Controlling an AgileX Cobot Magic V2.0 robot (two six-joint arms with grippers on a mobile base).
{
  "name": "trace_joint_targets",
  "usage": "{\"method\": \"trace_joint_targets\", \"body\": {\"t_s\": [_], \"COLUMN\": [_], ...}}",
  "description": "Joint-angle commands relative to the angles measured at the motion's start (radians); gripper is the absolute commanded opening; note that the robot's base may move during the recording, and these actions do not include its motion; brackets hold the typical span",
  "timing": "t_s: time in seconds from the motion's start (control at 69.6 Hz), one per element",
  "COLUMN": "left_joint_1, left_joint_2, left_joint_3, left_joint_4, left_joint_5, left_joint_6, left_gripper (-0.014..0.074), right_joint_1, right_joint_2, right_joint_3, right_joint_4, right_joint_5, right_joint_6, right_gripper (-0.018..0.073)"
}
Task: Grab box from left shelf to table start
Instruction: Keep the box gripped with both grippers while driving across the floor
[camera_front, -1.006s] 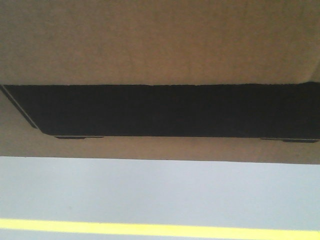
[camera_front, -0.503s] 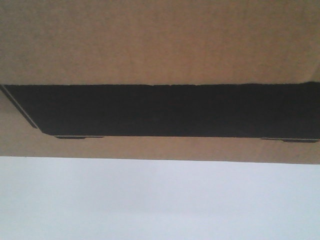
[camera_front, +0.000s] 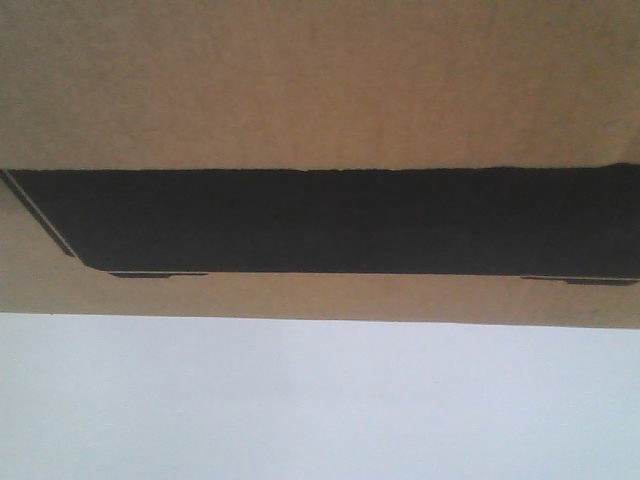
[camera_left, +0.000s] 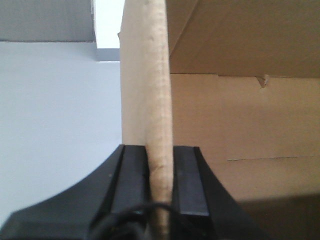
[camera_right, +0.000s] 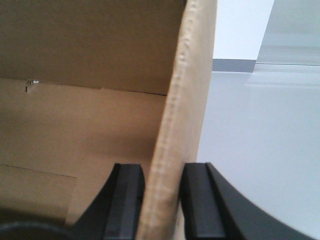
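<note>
The box (camera_front: 320, 90), brown corrugated cardboard with a wide black panel (camera_front: 320, 220), fills the upper two thirds of the front view. My left gripper (camera_left: 159, 150) is shut on the upright edge of the box wall (camera_left: 157, 75), one black finger on each side. My right gripper (camera_right: 162, 169) is shut the same way on the opposite cardboard wall (camera_right: 186, 100). Both wrist views show the open brown inside of the box (camera_right: 75, 115). The left shelf is out of view. I cannot pick out the table.
A pale, smooth flat surface (camera_front: 320, 400) lies below the box; whether it is floor or table top I cannot tell. The same pale surface (camera_left: 55, 115) shows beside the box, ending at a grey band (camera_right: 234, 65) under a white wall.
The yellow line seen a second ago at the bottom of the front view has dropped out of sight. The box sits at the same place in the frame, and both grips are unchanged.
</note>
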Motion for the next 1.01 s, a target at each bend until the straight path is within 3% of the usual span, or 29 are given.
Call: {"method": "trace_joint_targets", "body": {"t_s": [0.0,0.992], "left_joint_1": [-0.017,-0.017], "left_joint_2": [-0.010,-0.010], "left_joint_3": [-0.044,-0.044], "left_joint_4": [-0.136,-0.136], "left_joint_5": [-0.162,-0.162], "left_joint_6": [-0.002,-0.002], "left_gripper": [-0.0097,-0.0097], "right_joint_1": [-0.002,-0.002], "right_joint_2": [0.002,0.002], "right_joint_3": [-0.034,-0.034], "right_joint_4": [0.045,0.045], "right_joint_5": [-0.175,-0.175], "right_joint_6": [0.004,0.004], "right_gripper": [0.0056,0.0056]}}
